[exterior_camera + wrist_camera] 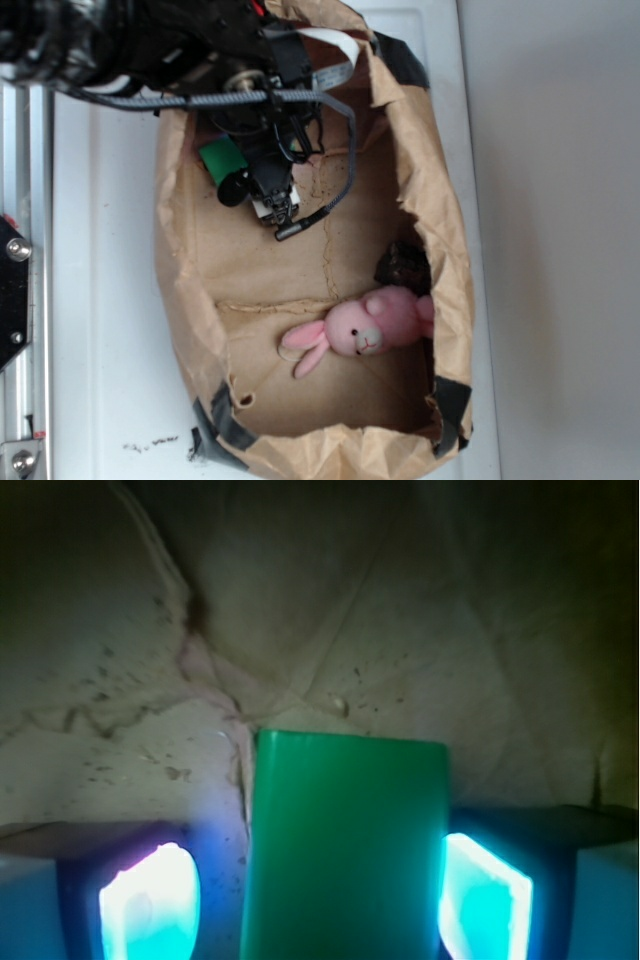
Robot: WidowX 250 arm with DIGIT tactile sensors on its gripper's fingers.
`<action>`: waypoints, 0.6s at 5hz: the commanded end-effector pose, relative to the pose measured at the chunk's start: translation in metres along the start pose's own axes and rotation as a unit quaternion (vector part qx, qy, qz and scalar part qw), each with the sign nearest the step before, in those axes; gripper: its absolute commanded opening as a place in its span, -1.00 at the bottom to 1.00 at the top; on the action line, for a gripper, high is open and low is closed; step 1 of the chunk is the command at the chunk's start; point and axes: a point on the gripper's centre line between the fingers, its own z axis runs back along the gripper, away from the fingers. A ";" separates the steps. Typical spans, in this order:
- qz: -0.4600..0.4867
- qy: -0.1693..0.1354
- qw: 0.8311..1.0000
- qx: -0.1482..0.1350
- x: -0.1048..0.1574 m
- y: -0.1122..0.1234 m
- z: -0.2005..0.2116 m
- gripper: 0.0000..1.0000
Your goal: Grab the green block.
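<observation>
the green block (345,845) sits between the two pads of the pincer (320,890) in the wrist view, its upper edge reaching well past the fingertips (150,905) toward the creased brown paper behind it. the right pad lies right against the block's side, or so near that no gap shows; on the left a narrow dark strip of paper still separates the pad from the block, so the jaws stand partly open and straddle the block rather than clamp it. in the exterior view the block (222,158) shows only as a small green patch at the upper left of the open paper bag (440,210), close to the bag's left wall and mostly hidden under the black arm (150,45) and its cable, with the pincer (275,205) reaching down into the bag there. whether the block rests on the bag's floor or is lifted at all cannot be told from either view. as a judgement, the approach and alignment look finished: the pincer is down inside the bag and centred well enough on the block. what is left seems to be the last bit of closing, until both pads press the smooth faces, and then a lift clear of the paper. the pink plush bunny (368,325) lies at the lower right of the bag, well apart from the block, beside a small dark thing (400,265) near the right wall that is too shadowed to name. the bag stands on a white surface (100,300).
</observation>
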 end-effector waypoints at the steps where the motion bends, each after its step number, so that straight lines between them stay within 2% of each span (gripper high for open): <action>1: -0.001 0.003 1.000 -0.005 -0.001 -0.008 0.000 -1.00; 3: 0.018 0.005 1.000 -0.014 0.010 -0.011 0.031 -1.00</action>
